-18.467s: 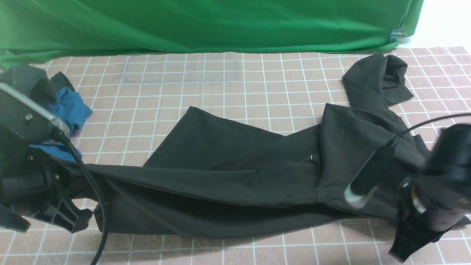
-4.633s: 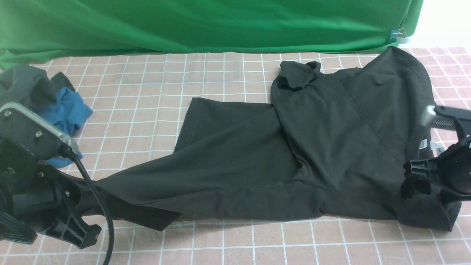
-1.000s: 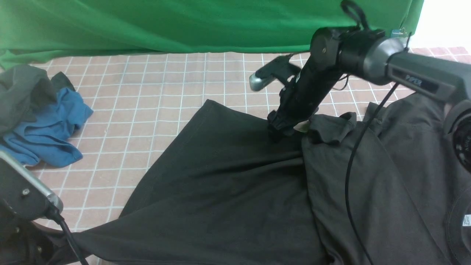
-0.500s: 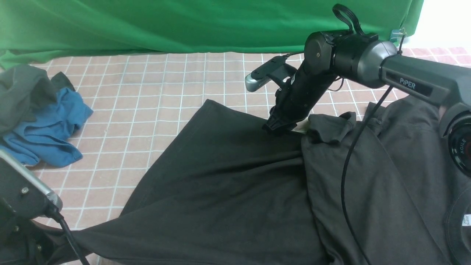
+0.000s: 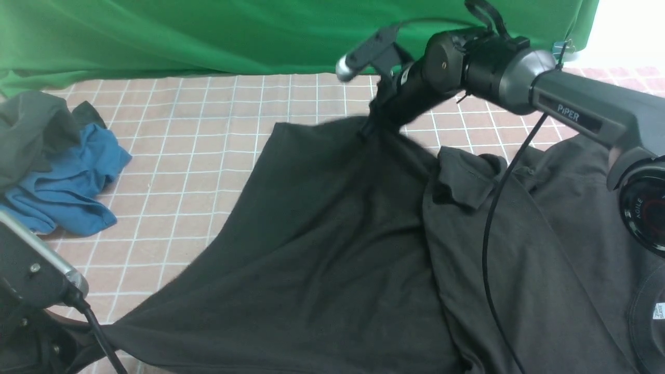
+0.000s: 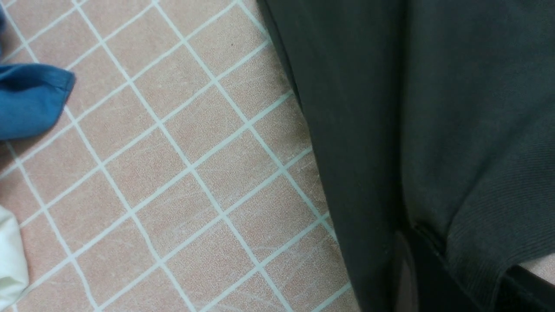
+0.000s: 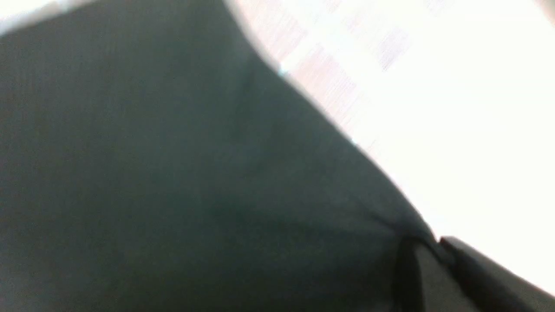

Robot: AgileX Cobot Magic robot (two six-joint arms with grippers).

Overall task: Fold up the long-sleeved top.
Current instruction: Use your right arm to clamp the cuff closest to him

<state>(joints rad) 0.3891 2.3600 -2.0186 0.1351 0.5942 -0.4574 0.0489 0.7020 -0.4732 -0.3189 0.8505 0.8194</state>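
Black jersey, the long-sleeved top (image 5: 332,249), sprawls across the checked surface (image 5: 208,104). The right gripper (image 5: 370,127) is pinched tight on its far hem, held aloft, and the left gripper (image 6: 468,281) is clamped on the near corner.

front camera faces forward; both wrist cameras hug the top (image 5: 337,249).

The large black long-sleeved top (image 5: 332,249) lies spread across the checked surface, its far hem edge lifted.
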